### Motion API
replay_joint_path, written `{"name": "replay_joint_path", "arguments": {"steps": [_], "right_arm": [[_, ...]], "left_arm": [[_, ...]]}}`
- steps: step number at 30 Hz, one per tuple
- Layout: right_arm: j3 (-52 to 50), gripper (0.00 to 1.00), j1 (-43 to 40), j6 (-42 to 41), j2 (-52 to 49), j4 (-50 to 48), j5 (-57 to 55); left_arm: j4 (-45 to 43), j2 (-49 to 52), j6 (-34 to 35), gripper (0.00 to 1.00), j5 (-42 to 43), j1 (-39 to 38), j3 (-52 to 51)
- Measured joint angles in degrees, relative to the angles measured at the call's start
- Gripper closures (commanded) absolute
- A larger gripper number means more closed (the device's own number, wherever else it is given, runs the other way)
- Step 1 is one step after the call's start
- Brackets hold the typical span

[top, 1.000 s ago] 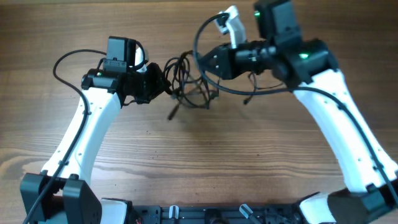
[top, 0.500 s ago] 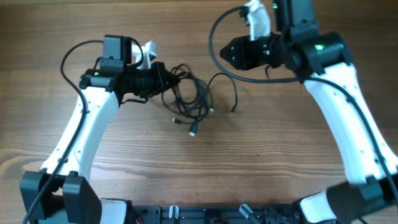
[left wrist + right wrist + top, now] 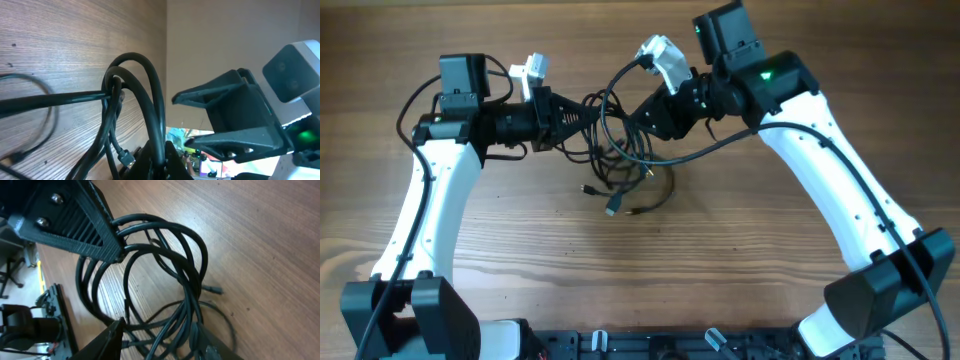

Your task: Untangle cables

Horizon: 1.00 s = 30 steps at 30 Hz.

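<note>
Well, the cables (image 3: 617, 150) hang as a looped tangle between my two arms, plug ends trailing on the wood-grain counter (image 3: 720, 250). My left gripper (image 3: 582, 118) is clamped on the loops. My right gripper (image 3: 642, 120) stands spread, with strands running between its fingers. A beige wall (image 3: 210, 35) rises beyond the counter's edge.

The left white jointed arm (image 3: 425, 210) rises from the near edge of the table, bends at the elbow and sends its black wrist level towards the middle. Its black two-finger gripper (image 3: 578, 116) is closed on the thin black cables (image 3: 620, 155). The right white jointed arm (image 3: 830, 180) reaches up and inward from the other side, its wrist angled down and left. Its black two-finger gripper (image 3: 640, 120) has the fingers (image 3: 114, 337) spread wide, tips facing the left gripper, close to it.
</note>
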State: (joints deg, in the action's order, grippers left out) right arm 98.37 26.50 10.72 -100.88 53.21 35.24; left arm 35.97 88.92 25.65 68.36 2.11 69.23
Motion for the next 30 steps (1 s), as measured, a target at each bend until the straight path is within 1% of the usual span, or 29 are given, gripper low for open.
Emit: {"name": "replay_joint_path", "arguments": {"steps": [3,8,9,11,12,14,16,18,20,22,23,27,28,30], "right_arm": [[-0.52,0.55,0.20,0.11,-1.25,-1.20,-2.78],[-0.63,0.56,0.20,1.40,-7.32,-2.03,-3.93],[-0.63,0.58,0.20,1.44,-8.48,-2.01,-3.48],[-0.68,0.67,0.20,1.60,-9.86,-1.86,-2.67],[-0.74,0.74,0.20,1.68,-10.10,-1.68,-2.23],[-0.74,0.80,0.20,2.03,-10.12,-1.60,-1.79],[-0.74,0.80,0.20,2.05,-10.12,-1.57,-0.70],[-0.74,0.79,0.20,2.05,-10.12,-1.66,1.97],[-0.74,0.74,0.20,2.01,-10.12,-2.08,3.91],[-0.74,0.74,0.20,2.21,-10.12,-2.34,4.85],[-0.74,0.76,0.20,2.23,-10.14,-2.71,5.03],[-0.74,0.94,0.20,2.32,-11.13,-2.95,5.29],[-0.74,0.96,0.20,2.08,-11.43,-2.95,5.51],[-0.74,0.96,0.20,0.90,-11.54,-2.67,5.79]], "left_arm": [[0.00,0.00,0.17,0.96,0.57,0.00,0.00],[0.00,0.00,0.20,0.96,0.59,0.00,0.00],[0.00,0.00,0.20,0.96,0.59,0.00,0.00],[0.00,0.00,0.20,0.96,0.55,0.00,0.00],[0.00,0.00,0.20,0.96,0.57,0.00,0.00],[0.00,0.00,0.20,0.96,0.57,0.00,0.00],[0.00,0.00,0.20,0.96,0.57,0.00,0.00],[0.02,0.00,0.20,0.96,0.59,0.00,0.00],[0.00,0.00,0.22,0.96,0.63,0.00,0.00],[0.00,0.00,0.22,0.96,0.72,0.00,0.00],[0.02,0.00,0.22,0.96,0.76,0.00,0.00],[0.02,0.00,0.24,0.96,0.76,0.00,0.00],[0.02,0.00,0.35,0.96,0.72,0.00,0.00],[0.00,0.00,0.39,0.96,0.02,0.00,0.00]]}}
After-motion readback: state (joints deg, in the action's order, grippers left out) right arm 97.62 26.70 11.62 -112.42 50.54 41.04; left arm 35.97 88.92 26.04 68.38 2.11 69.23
